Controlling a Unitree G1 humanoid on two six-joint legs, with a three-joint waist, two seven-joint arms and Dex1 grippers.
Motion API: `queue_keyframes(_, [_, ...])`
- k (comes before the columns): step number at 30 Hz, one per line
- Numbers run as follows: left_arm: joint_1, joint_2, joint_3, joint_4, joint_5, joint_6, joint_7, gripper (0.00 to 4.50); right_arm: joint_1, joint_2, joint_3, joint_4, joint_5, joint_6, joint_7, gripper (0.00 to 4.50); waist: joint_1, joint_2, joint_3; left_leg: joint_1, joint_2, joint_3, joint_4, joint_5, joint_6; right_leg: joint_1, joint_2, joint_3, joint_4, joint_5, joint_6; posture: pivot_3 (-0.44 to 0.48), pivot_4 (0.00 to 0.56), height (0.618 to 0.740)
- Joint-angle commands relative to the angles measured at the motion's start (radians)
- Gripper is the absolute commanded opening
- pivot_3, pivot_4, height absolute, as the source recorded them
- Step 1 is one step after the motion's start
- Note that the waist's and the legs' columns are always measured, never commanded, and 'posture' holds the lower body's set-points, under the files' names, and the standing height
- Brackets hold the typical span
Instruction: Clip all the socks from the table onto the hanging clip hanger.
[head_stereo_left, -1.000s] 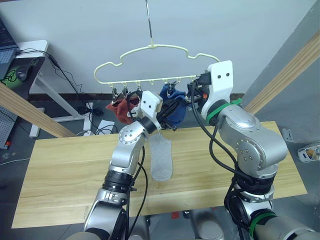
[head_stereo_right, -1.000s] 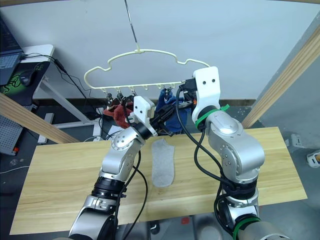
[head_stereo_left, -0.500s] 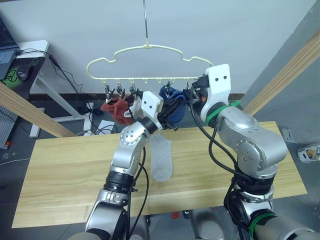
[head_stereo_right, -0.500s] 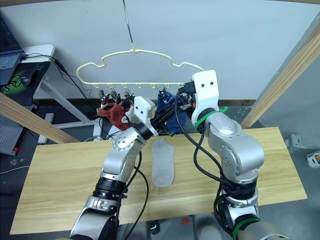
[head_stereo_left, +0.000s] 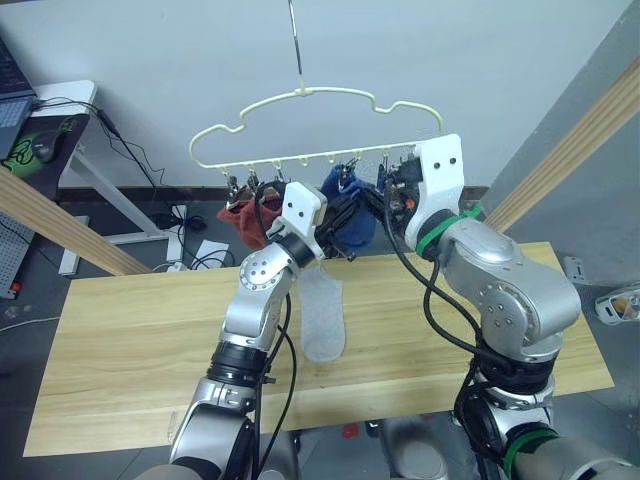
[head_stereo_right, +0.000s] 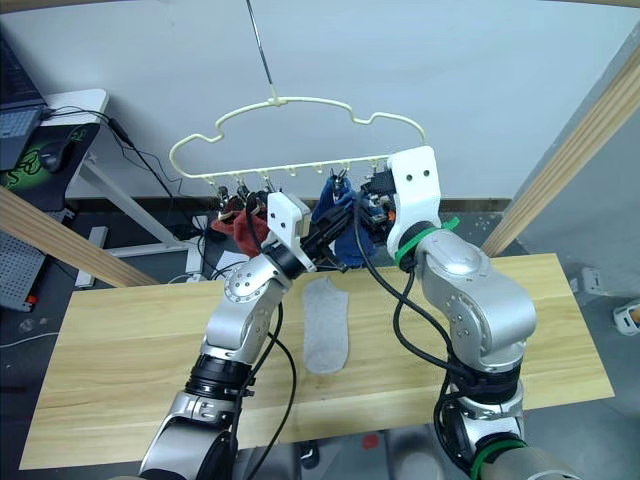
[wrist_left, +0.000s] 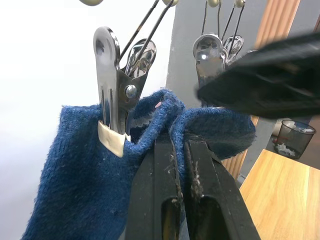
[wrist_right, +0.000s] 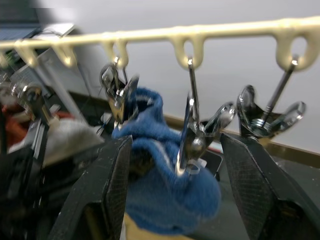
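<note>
Head views first: the pale yellow cloud-shaped wire clip hanger (head_stereo_left: 300, 125) hangs by its thin hook in the upper centre of the frame, above the long light wooden table (head_stereo_left: 130, 330). Rust red knit socks (head_stereo_left: 240, 220) dangle from its leftmost silver clips, a blue sock (head_stereo_left: 350, 215) sits near the middle, and one light grey ankle sock (head_stereo_left: 322, 318) lies flat on the table at centre. Both arms reach up to the blue fabric.

Left wrist view: the left gripper (wrist_left: 180, 150) has its black fingers pressed together on the rim of a second blue sock (wrist_left: 215, 127), just beside a silver metal clip (wrist_left: 112, 82) that already bites the first blue sock.

Right wrist view: the right gripper (wrist_right: 175, 145) has its fingers spread wide apart around a clip (wrist_right: 195, 135) that already bites a blue sock.

Risk, as I judge it: the hanger swings freely, so a push from either arm could shift the clip off line, and the rim could slip out of the clip.
</note>
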Motion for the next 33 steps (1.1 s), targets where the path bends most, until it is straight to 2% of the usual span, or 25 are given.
queue_keyframes(1, [0.018, 0.006, -0.006, -0.04, -0.024, 0.003, -0.029, 0.69, 0.002, -0.051, -0.035, -0.07, 0.048, 0.014, 0.056, 2.93, 0.0, 0.0, 0.0, 0.0, 0.0, 0.0, 0.0, 0.0, 0.0, 0.0, 0.0, 0.0, 0.0, 0.0, 0.0, -0.251, 0.284, 0.735])
queue_keyframes(10, [0.064, 0.052, -0.011, -0.097, -0.056, 0.056, -0.091, 3.26, 0.017, -0.131, -0.035, -0.118, 0.122, 0.037, 0.118, 2.93, -0.002, 0.0, 0.0, 0.0, 0.0, 0.0, 0.0, 0.0, 0.0, 0.0, 0.001, 0.0, 0.001, 0.0, 0.0, -0.249, 0.279, 0.735])
queue_keyframes(14, [0.105, 0.1, -0.006, -0.155, -0.071, 0.094, -0.124, 4.4, 0.028, -0.164, -0.036, -0.143, 0.152, 0.034, 0.144, 2.93, -0.002, 0.0, -0.001, 0.0, 0.0, 0.0, 0.001, 0.0, 0.0, 0.0, 0.001, 0.0, 0.001, 0.0, 0.0, -0.248, 0.275, 0.735])
queue_keyframes(25, [0.262, 0.307, 0.049, -0.384, -0.169, 0.254, -0.219, 4.46, 0.099, -0.297, -0.076, -0.195, 0.21, -0.01, 0.21, 2.93, 0.0, 0.0, -0.013, 0.001, 0.0, 0.0, 0.002, 0.001, 0.0, 0.0, 0.001, 0.0, 0.002, 0.0, 0.0, -0.23, 0.251, 0.735])
queue_keyframes(33, [0.416, 0.491, 0.143, -0.629, -0.33, 0.419, -0.283, 4.46, 0.206, -0.386, -0.052, -0.199, 0.123, -0.219, 0.193, 2.93, 0.001, -0.001, -0.034, 0.001, 0.0, 0.0, 0.001, 0.001, 0.0, 0.0, 0.001, 0.0, 0.002, 0.0, 0.0, -0.197, 0.219, 0.735])
